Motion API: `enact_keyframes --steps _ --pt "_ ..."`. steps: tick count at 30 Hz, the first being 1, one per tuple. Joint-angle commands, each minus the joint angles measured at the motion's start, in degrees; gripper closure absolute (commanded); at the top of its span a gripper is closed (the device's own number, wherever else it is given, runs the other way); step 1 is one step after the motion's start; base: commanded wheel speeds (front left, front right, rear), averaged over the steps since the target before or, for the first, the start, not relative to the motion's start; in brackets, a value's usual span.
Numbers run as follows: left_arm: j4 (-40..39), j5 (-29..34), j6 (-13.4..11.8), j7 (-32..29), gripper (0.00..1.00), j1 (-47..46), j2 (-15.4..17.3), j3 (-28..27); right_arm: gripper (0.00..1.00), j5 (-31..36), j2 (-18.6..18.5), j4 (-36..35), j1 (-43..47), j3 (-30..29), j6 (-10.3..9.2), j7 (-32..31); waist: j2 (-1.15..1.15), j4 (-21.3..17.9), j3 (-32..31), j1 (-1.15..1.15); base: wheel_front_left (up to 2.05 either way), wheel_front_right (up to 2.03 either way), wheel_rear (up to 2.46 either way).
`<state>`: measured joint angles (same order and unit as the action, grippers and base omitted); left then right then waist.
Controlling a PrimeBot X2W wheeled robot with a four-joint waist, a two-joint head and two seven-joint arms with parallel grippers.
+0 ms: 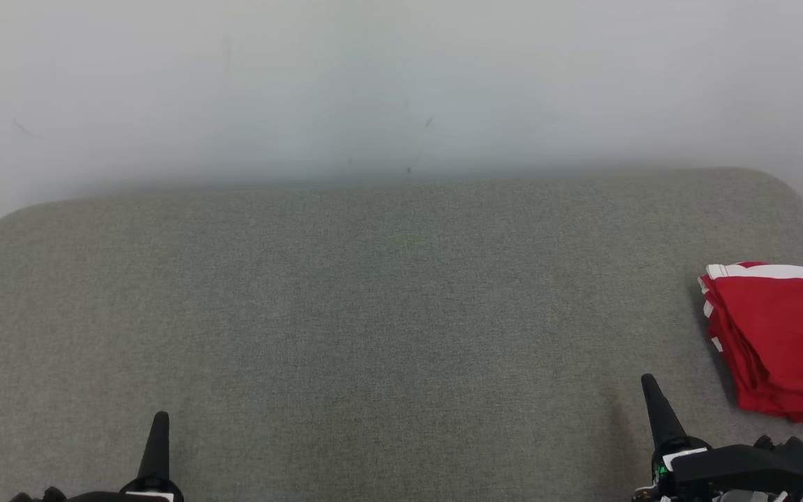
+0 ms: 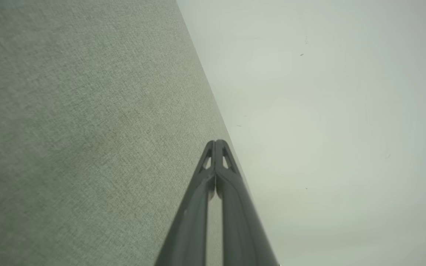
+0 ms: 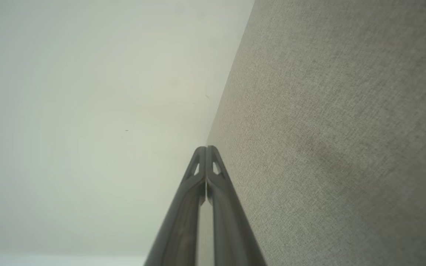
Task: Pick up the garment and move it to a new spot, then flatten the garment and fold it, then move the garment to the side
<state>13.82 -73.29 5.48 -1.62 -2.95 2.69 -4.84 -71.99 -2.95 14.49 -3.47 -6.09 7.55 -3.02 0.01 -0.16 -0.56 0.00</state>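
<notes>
The garment point(image 1: 781, 338) is red with white trim, folded into a compact stack at the far right edge of the grey padded surface point(image 1: 373, 314). My right gripper point(image 1: 649, 382) rises at the lower right, just left of the garment and apart from it, shut with nothing in it. At the lower left my left gripper point(image 1: 160, 418) is shut and empty, far from the garment. In the left wrist view the left gripper point(image 2: 216, 142) shows its tips pressed together. The right gripper point(image 3: 206, 148) in the right wrist view looks the same.
A pale wall point(image 1: 401, 84) runs behind the grey surface's far edge. The surface has rounded back corners. Both wrist views show grey fabric point(image 2: 87, 129) on one side and the pale wall point(image 3: 87, 111) on the other.
</notes>
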Motion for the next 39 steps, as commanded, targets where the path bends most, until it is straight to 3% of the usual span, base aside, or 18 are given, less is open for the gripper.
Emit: enact_keyframes --steps 1,39 --pt "-0.2 -1.8 0.3 -0.4 1.0 -1.3 0.2 -0.3 1.0 -2.0 0.1 -0.5 -1.0 -0.1 -0.07 -0.4 -0.01 0.0 0.0 0.0 0.0 0.0 0.0" --pt "0.3 -18.1 2.1 -4.7 1.0 -3.4 0.3 -1.7 1.0 -19.2 0.1 -0.6 -2.8 -0.5 -0.11 -3.5 -0.01 0.1 0.7 0.0 0.0 0.0 0.0"
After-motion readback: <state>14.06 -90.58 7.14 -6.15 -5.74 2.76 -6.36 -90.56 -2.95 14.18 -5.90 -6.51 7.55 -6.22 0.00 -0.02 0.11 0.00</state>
